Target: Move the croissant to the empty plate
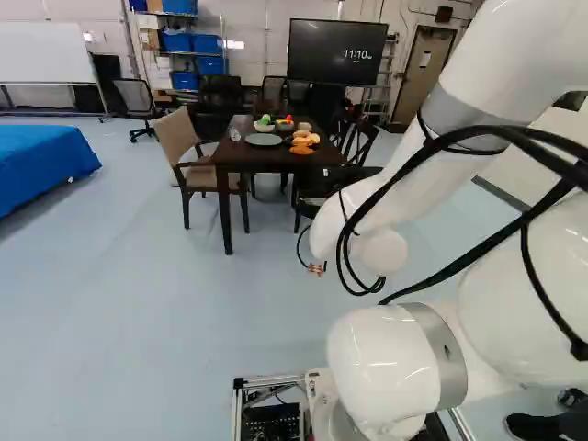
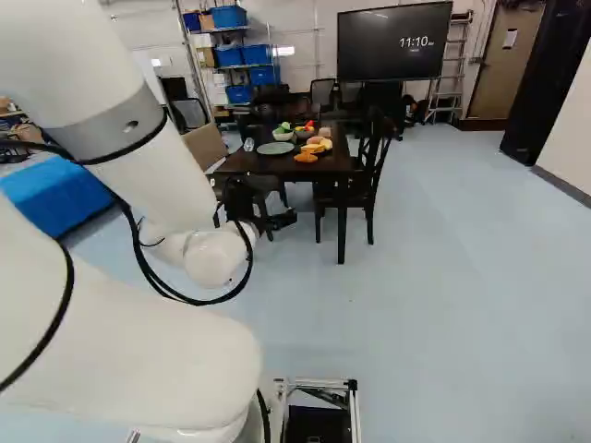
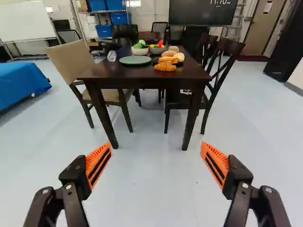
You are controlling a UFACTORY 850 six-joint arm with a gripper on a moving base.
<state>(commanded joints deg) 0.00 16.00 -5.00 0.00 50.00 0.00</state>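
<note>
White, rounded segments of the arm (image 1: 501,55) loom nearest, filling the right of the left base view and the left of the right base view, with black cables (image 1: 432,147) looped along them. Overhead, the arm's upper part is cut off by the edges of both base views; from there it slants down and forward to a low wrist. Past the wrist, the black hand with orange pads (image 2: 284,220) reaches ahead over the pale blue floor (image 3: 147,189), short of the table. Mostly hidden behind the wrist in the left base view, the hand (image 3: 155,158) shows fully released in the wrist view, its fingers spread wide with nothing between them.

Ahead stands the dark brown wooden table (image 3: 137,73). On its near side is the golden-orange ridged croissant (image 3: 164,67), in front of pale rolls and bread (image 3: 170,57) on a dark dish; whether it touches that dish is hard to tell. Beside it sits the round grey-green plate (image 3: 135,60), with a clear glass (image 3: 111,56) on its other side. Behind are two bowls of coloured food, their contents too small to name. Beyond, dark chairs partly merge together below a large black screen (image 3: 203,13).
</note>
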